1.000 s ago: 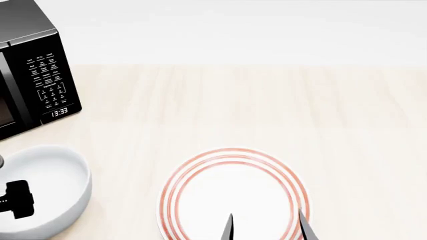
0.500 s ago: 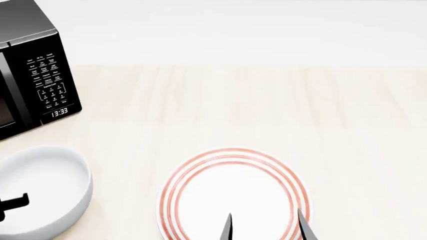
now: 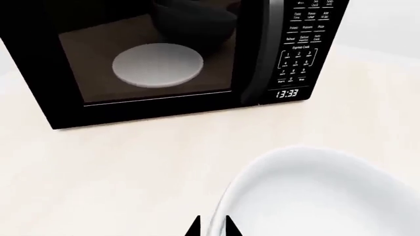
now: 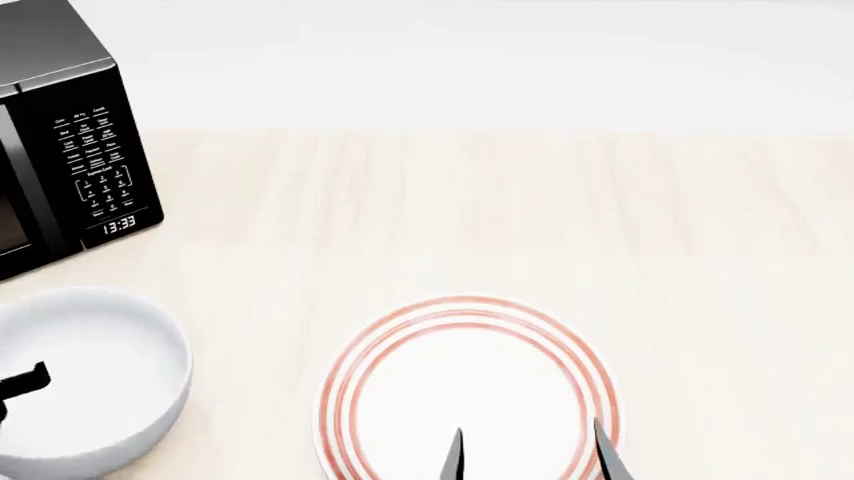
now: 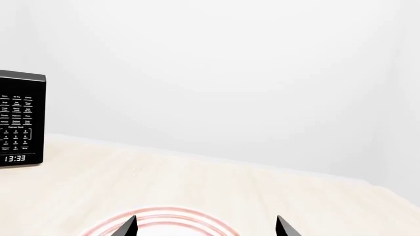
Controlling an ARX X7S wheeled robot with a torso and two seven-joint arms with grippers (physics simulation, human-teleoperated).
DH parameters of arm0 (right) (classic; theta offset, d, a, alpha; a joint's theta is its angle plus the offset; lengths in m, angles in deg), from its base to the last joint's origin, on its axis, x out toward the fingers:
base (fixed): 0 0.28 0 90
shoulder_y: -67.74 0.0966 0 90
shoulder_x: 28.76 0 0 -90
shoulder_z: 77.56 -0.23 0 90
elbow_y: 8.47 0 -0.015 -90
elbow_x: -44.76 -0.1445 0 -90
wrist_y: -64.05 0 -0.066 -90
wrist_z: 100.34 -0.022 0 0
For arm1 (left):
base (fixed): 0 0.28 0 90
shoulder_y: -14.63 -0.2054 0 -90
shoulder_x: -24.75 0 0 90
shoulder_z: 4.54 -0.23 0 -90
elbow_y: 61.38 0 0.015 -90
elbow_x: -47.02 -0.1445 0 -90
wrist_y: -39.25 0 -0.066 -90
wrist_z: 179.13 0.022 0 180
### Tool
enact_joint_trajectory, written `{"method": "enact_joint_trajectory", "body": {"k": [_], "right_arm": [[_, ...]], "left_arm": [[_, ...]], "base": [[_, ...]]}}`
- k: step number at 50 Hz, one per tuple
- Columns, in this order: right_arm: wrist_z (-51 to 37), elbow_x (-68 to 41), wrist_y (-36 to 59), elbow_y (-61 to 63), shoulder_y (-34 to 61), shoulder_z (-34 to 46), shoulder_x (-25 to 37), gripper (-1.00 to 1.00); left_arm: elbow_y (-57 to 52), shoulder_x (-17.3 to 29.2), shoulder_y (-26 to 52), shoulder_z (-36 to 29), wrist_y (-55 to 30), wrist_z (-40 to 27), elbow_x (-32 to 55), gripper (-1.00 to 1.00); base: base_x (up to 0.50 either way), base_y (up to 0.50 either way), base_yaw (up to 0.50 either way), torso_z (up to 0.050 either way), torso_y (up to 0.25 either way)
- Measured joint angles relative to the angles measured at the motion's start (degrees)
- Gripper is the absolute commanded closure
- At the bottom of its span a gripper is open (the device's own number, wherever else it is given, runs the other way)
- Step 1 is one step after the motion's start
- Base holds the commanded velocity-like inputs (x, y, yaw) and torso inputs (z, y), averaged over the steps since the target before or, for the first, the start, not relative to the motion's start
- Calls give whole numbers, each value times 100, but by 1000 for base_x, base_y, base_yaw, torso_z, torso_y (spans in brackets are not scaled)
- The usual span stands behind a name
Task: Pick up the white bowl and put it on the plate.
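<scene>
The white bowl [image 4: 94, 380] is at the head view's lower left, left of the red-ringed plate [image 4: 467, 385]. Only a black part of my left gripper [image 4: 24, 384] shows there, over the bowl's left side. In the left wrist view the left gripper [image 3: 211, 229] has its two fingertips close together, one on each side of the white bowl's [image 3: 321, 196] rim, shut on it. My right gripper [image 4: 531, 456] hangs over the plate's near half, open wide and holding nothing. The right wrist view shows the right gripper [image 5: 206, 229] with the plate's [image 5: 164, 216] far rim between its tips.
A black microwave [image 4: 60, 150] stands at the table's back left, its door panel and pale turntable disc [image 3: 157, 64] facing the left wrist camera. The light wood table [image 4: 534, 220] stretches behind and right of the plate, to a white wall [image 5: 217, 73].
The bowl has shifted slightly right and sits a little higher in the head view. The left gripper's black part moved left and up. The right gripper and plate have not moved.
</scene>
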Motion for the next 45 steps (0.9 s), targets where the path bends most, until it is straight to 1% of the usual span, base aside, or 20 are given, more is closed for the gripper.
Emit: {"method": "enact_joint_trajectory", "body": {"k": [14, 21, 36, 45], "right_arm": [[-30, -22, -2, 0, 6, 22, 27, -100], [-45, -33, -5, 0, 8, 29, 42, -100], [-75, -63, -24, -26, 19, 42, 73, -100], [-92, -81, -33, -26, 19, 54, 89, -100]], "left_arm": [[-1031, -101, 217, 91, -782, 25, 195, 100], [-1411, -150, 391, 37, -1123, 34, 289, 100], [-1512, -396, 825, -433, -1404, -70, 506, 100], [-1653, -509, 884, -853, -1562, -295, 811, 100]], "base": [[0, 0, 0, 0, 0], [0, 0, 0, 0, 0], [0, 0, 0, 0, 0], [0, 0, 0, 0, 0]]}}
